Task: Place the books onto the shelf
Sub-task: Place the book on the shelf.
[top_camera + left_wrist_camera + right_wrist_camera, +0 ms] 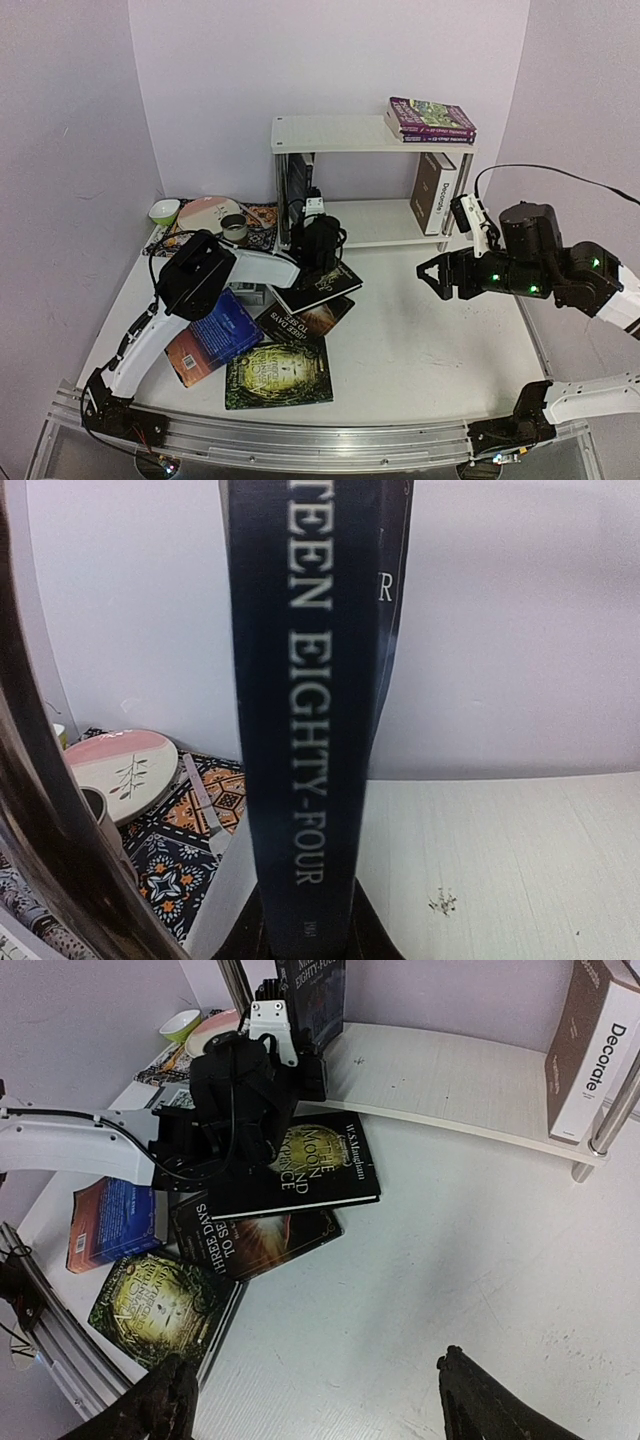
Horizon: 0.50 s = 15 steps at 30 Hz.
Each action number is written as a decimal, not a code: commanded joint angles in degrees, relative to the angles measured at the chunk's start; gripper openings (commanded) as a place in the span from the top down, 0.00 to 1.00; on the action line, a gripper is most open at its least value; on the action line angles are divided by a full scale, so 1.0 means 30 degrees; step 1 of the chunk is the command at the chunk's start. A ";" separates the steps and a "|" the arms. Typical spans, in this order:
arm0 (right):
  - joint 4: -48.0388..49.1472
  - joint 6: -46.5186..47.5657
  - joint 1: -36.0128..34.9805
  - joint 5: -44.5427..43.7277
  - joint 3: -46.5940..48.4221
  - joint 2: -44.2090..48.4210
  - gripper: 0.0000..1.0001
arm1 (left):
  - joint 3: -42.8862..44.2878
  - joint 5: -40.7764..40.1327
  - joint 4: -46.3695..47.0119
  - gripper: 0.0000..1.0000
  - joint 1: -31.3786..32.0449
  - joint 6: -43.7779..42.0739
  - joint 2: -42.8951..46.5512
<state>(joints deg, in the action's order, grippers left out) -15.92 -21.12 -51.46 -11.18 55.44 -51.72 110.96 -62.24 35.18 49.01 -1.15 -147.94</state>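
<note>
My left gripper point(310, 222) point(308, 932) is shut on the spine of a dark blue book, "Nineteen Eighty-Four" point(305, 710) point(297, 185). The book stands upright at the left end of the lower tier of the white shelf point(375, 222) point(500, 850). Two purple books point(430, 120) lie on the top tier. A white-brown "Decorate" book point(435, 190) point(600, 1050) stands at the lower right. On the table lie a black book point(318, 285) point(300, 1165), "Three Days to See" point(250, 1240), a green book point(280, 372) and a blue-orange book point(213, 340). My right gripper point(445, 275) point(320, 1400) hovers open over bare table to the right.
A patterned mat point(262, 215) point(190, 840) with a pink plate point(208, 213) point(115, 765), a green bowl point(164, 211) and a cup point(234, 230) lies left of the shelf. Chrome legs point(612, 1115) stand at the shelf corners. Walls close in on three sides.
</note>
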 commanded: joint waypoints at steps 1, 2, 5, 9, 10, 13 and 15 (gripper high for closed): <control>0.0034 -0.0200 -0.0057 0.0090 0.0446 0.0103 0.16 | 0.0202 -0.0876 0.2689 0.81 0.0039 0.0960 0.1065; 0.0034 -0.0206 -0.0067 0.0093 0.0446 0.0103 0.16 | 0.0065 -0.0850 0.2688 0.78 0.0046 0.1033 0.1127; 0.0034 -0.0267 -0.0070 0.0123 0.0418 0.0131 0.16 | -0.0261 -0.0873 0.2708 0.73 0.0039 0.1186 0.1282; 0.0034 -0.0292 -0.0050 0.0152 0.0376 0.0106 0.16 | -0.0752 -0.0877 0.2716 0.68 0.0039 0.1437 0.1532; 0.0034 -0.0328 -0.0073 0.0145 0.0386 0.0089 0.16 | -0.0893 -0.0850 0.2702 0.68 0.0039 0.1510 0.1662; 0.0035 -0.0335 -0.0060 0.0189 0.0416 -0.0006 0.16 | -0.1476 -0.0875 0.2695 0.68 0.0053 0.1709 0.1994; 0.0034 -0.0313 -0.0044 0.0231 0.0416 -0.0043 0.16 | -0.1804 -0.0901 0.2700 0.67 0.0094 0.1780 0.2260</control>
<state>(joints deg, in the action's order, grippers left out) -16.08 -21.52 -51.46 -10.72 55.42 -51.75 106.78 -63.70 40.18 49.12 2.92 -146.96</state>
